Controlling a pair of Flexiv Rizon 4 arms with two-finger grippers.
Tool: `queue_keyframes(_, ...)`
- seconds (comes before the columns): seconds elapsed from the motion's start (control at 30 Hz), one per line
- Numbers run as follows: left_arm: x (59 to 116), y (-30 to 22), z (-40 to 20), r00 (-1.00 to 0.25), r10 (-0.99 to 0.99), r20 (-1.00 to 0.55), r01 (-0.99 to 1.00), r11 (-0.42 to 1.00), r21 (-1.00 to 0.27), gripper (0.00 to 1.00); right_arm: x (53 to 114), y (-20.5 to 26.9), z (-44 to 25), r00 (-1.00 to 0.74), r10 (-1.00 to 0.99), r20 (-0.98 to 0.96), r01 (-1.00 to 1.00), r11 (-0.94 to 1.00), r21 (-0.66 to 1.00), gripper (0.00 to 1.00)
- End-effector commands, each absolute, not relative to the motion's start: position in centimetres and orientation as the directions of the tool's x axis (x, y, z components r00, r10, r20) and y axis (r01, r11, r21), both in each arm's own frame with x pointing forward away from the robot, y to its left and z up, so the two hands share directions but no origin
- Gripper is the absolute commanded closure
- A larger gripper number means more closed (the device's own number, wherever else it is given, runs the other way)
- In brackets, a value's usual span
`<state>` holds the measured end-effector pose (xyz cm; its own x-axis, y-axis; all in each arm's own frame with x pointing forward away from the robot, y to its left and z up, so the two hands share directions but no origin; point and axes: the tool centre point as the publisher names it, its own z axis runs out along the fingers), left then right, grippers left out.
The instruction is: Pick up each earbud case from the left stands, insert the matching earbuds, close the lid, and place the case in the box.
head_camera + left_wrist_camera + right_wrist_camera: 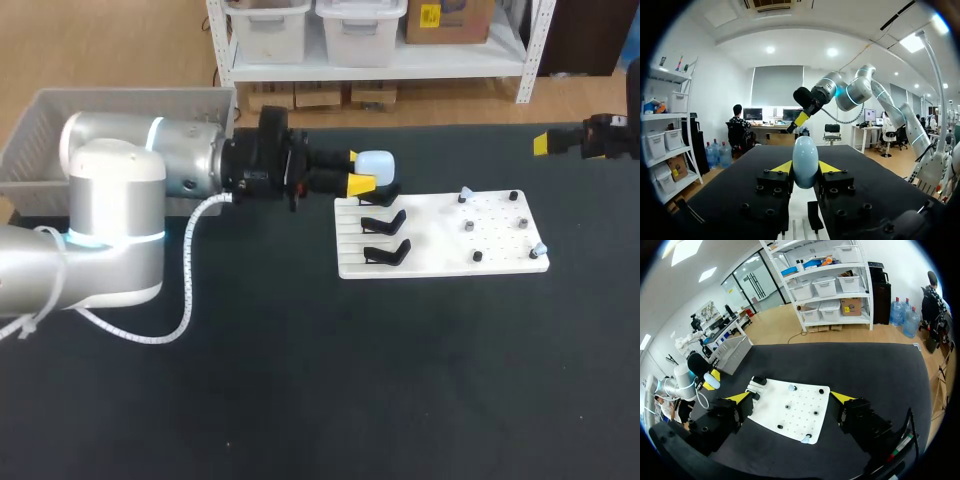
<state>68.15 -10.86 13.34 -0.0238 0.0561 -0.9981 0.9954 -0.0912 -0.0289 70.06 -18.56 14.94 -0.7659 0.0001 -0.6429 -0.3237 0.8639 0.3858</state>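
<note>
Case [375, 163], smooth pale-blue egg shape, pinched between left gripper [357, 170] fingers just over the rearmost black stand [380, 197]. Right gripper [790, 399] fingers spread, off beside flat white holed board [440, 240] on matte black bench [300, 380].

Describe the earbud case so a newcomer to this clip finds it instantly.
Find the white board on the dark table. At its far left corner, the left gripper clamps the earbud case: a pale blue, rounded shell, unlike the black stands beside it.
</note>
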Motion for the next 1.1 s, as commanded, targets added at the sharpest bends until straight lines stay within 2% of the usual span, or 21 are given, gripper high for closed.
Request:
queue_keyframes(0.03,68.2,-10.8,13.3,-0.022,0.054,-0.998,0.996,-0.091,-0.027,1.00,70.0,-18.6,15.0,-0.766,0.000,-0.643,-0.324,0.864,0.386,0.00)
queue_keyframes(0.3,68.2,-10.8,13.3,-0.022,0.054,-0.998,0.996,-0.091,-0.027,1.00,69.7,-17.6,16.8,-0.731,-0.071,-0.678,-0.397,0.854,0.338,0.00)
queue_keyframes(0.7,68.2,-10.8,13.3,-0.022,0.054,-0.998,0.996,-0.091,-0.027,1.00,65.0,-10.7,18.4,-0.708,-0.229,-0.668,-0.539,0.786,0.302,0.00)
queue_keyframes(1.1,68.4,-10.1,13.2,-0.013,0.086,-0.996,0.993,-0.118,-0.024,1.00,62.6,-5.6,17.9,-0.713,-0.298,-0.635,-0.588,0.747,0.309,0.00)
